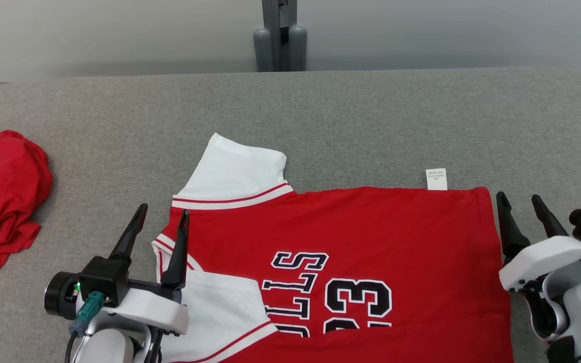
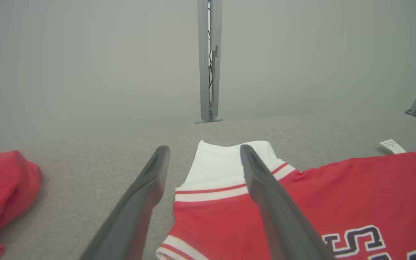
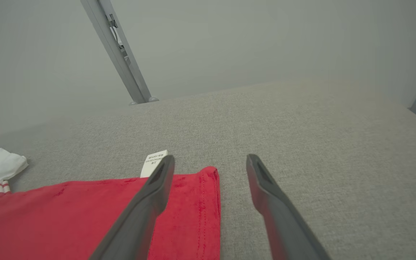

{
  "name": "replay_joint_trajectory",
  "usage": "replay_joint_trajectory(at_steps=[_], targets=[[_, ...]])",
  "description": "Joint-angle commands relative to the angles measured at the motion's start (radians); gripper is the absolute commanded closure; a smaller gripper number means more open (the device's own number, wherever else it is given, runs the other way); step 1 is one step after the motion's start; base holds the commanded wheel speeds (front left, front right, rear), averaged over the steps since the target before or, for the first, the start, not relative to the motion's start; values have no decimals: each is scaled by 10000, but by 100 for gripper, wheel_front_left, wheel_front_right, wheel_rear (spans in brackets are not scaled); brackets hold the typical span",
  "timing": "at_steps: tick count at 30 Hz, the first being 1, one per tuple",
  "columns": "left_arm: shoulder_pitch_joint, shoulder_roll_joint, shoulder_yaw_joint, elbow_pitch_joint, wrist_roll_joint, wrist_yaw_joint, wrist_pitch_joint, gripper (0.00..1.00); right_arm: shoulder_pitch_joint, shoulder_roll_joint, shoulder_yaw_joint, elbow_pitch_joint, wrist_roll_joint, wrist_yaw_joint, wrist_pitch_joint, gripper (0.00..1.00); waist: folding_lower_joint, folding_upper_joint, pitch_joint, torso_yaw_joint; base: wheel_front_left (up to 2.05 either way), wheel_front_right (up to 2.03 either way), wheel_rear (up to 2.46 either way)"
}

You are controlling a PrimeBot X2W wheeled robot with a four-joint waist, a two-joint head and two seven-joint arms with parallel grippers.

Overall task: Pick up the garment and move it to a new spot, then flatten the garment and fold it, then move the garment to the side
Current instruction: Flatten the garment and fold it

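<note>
The garment (image 1: 361, 237) is a red jersey with white sleeves and dark lettering, lying flat on the grey table (image 1: 321, 111) and running off the head view's bottom edge. A white care label (image 1: 436, 179) sticks out at its far edge. My left gripper (image 1: 163, 207) stands open at the jersey's left edge, one finger over the red-striped sleeve seam (image 2: 211, 189). At the garment's right corner (image 3: 204, 180) my right gripper (image 1: 521, 196) is open too, empty, one finger above the hem and the other above bare table.
A second red garment (image 1: 0, 196) lies bunched at the table's left edge. A grey post (image 1: 279, 35) rises behind the table's far side. Bare grey surface stretches beyond the jersey to the far edge.
</note>
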Motion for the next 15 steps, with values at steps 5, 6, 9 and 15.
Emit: replay_joint_trajectory(at_steps=[5,6,9,15], targets=[[-406,29,-70,58,151,-136,0,0,-1202,-507,398,1414,826,2,597,0,-1,0,526,445,0,0,0],[-449,27,-85,68,138,-158,0,0,-1405,-573,487,1640,950,2,662,0,-1,0,584,508,0,0,0],[-546,19,-81,57,155,-154,0,0,-1851,-755,688,2310,1401,2,930,0,-1,0,721,660,0,0,0],[-644,11,-19,52,189,-221,0,0,-2441,-1022,1261,3367,1794,2,1160,0,-1,0,868,832,0,0,0]])
